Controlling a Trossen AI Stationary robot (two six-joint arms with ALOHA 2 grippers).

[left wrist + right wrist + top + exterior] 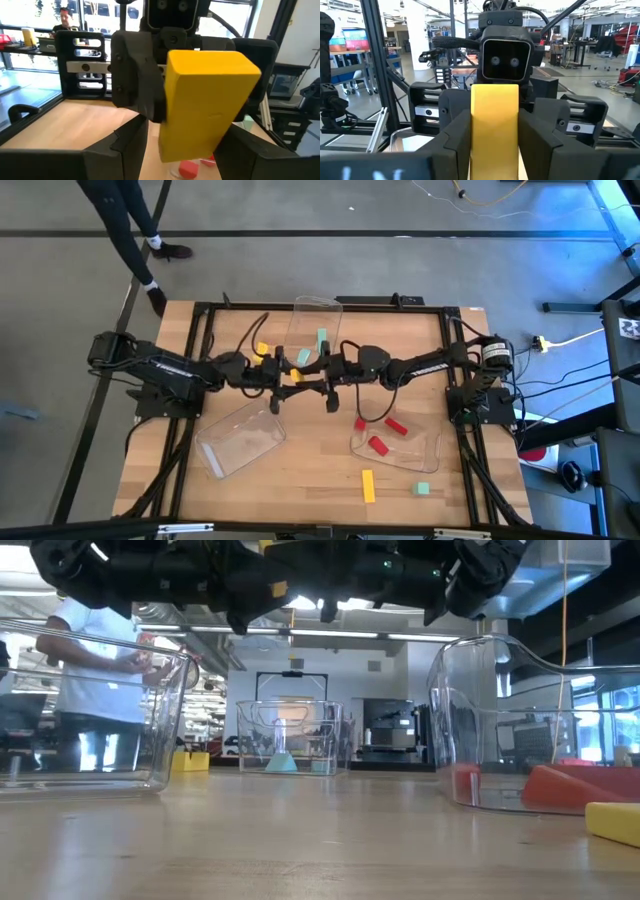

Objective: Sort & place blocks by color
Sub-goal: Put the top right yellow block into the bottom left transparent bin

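Observation:
A yellow bar block [295, 377] hangs in the air over the table's middle, between my two grippers, which face each other. My right gripper [494, 150] is shut on it. My left gripper [182, 150] is open, its fingers on either side of the bar's other end, with a gap showing beside one finger. Red blocks [377, 444] lie in the near right tray [430, 455]. Two mint blocks lie in the far tray [315, 305]. A yellow block [262, 348], a yellow bar [368, 485] and a mint cube [423, 490] rest on the table. My right gripper pinches the yellow bar between its two fingers [455, 145], one on each long side face [492, 115]. It comes level from the table's right, the fingers along the bar. The bar is lifted clear and sticks out toward the left gripper.
An empty clear tray [240, 442] sits near left. The low view shows the three trays [90, 710], [290, 735], [530, 730] standing on the wood. A person [130, 220] stands beyond the table's far left corner. Cables run along the right side.

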